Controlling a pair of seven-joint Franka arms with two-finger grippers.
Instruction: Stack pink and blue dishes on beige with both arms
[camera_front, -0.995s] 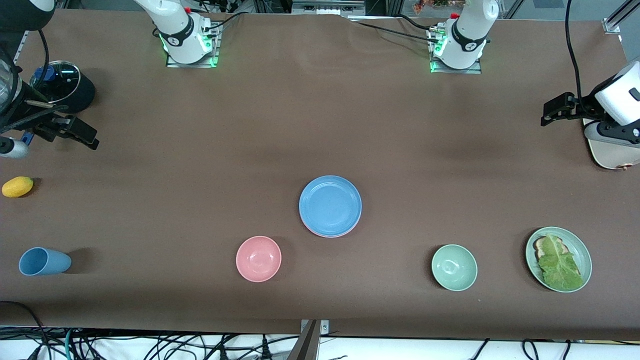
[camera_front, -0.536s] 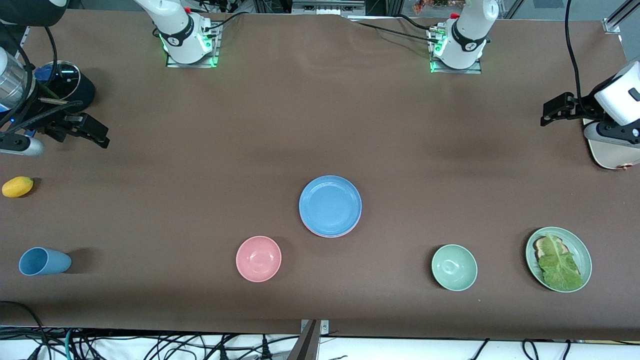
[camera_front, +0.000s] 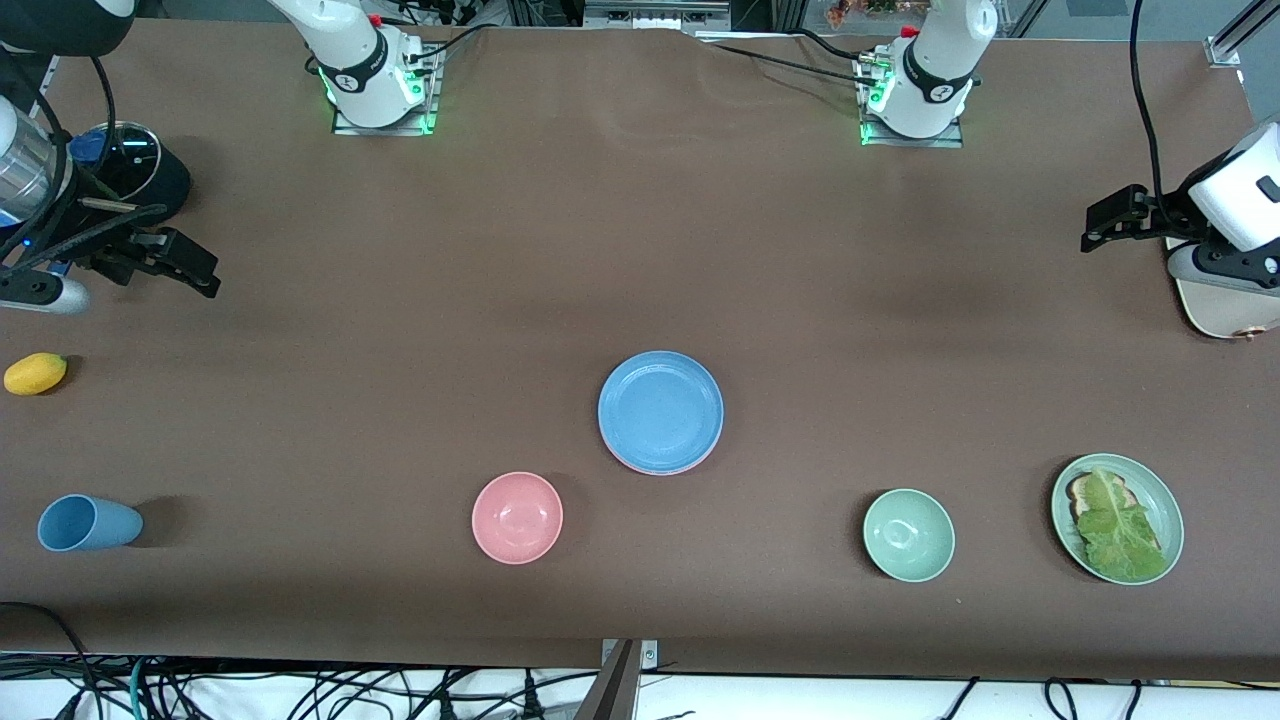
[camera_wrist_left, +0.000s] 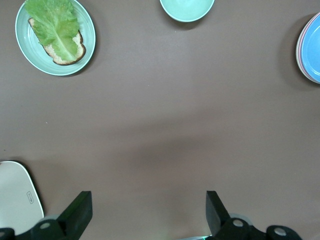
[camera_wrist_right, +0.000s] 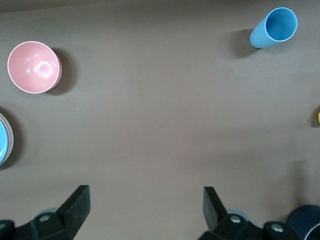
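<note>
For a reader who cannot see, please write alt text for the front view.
A blue plate tops a stack at the table's middle, a pink plate's rim showing under it. Nearer the camera sit a pink bowl, green bowl, lettuce plate and blue cup. The open left claw and right claw wait at the table's ends.

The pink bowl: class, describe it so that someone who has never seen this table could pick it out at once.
Start at the stack of plates in the middle of the brown table, blue plate on top. The pink bowl sits alone, nearer the front camera than the stack and toward the right arm's end. It is smaller and deeper than the plates, and its twin toward the left arm's end is green.
</note>
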